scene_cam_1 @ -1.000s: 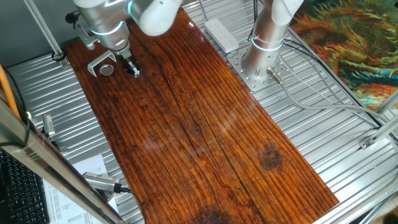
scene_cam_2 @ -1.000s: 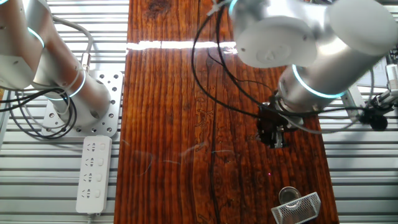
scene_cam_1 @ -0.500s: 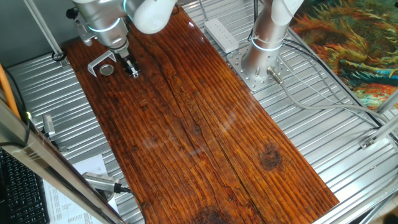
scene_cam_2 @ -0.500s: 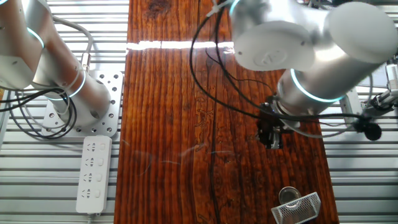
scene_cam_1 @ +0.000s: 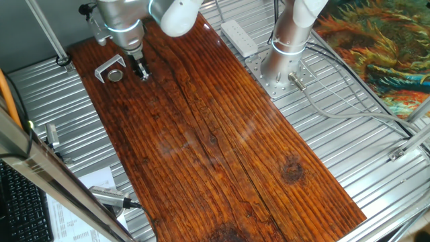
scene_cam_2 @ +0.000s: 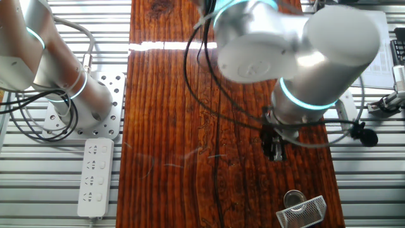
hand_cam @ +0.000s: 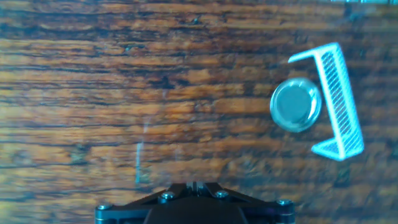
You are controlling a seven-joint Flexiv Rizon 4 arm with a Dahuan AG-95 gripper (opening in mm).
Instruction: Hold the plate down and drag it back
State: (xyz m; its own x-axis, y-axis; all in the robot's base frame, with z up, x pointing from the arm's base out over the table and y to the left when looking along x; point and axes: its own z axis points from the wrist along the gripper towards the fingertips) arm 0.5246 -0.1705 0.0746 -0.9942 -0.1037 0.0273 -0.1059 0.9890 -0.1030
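Gripper [scene_cam_1: 142, 72] above the wooden table [scene_cam_1: 222, 148], finger spacing not discernible, beside the plate [hand_cam: 295, 104] nested in the U-shaped bracket [hand_cam: 336, 102]; an off-centre descent would likely strike the bracket or tip the plate.

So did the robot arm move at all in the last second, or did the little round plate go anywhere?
The arm moved a little; the plate did not. The gripper drifted slightly toward the far end of the table, staying beside the plate without touching it. Nothing was taken hold of or let go. The plate lies inside the U-shaped bracket as before, and the power strip has not moved either.
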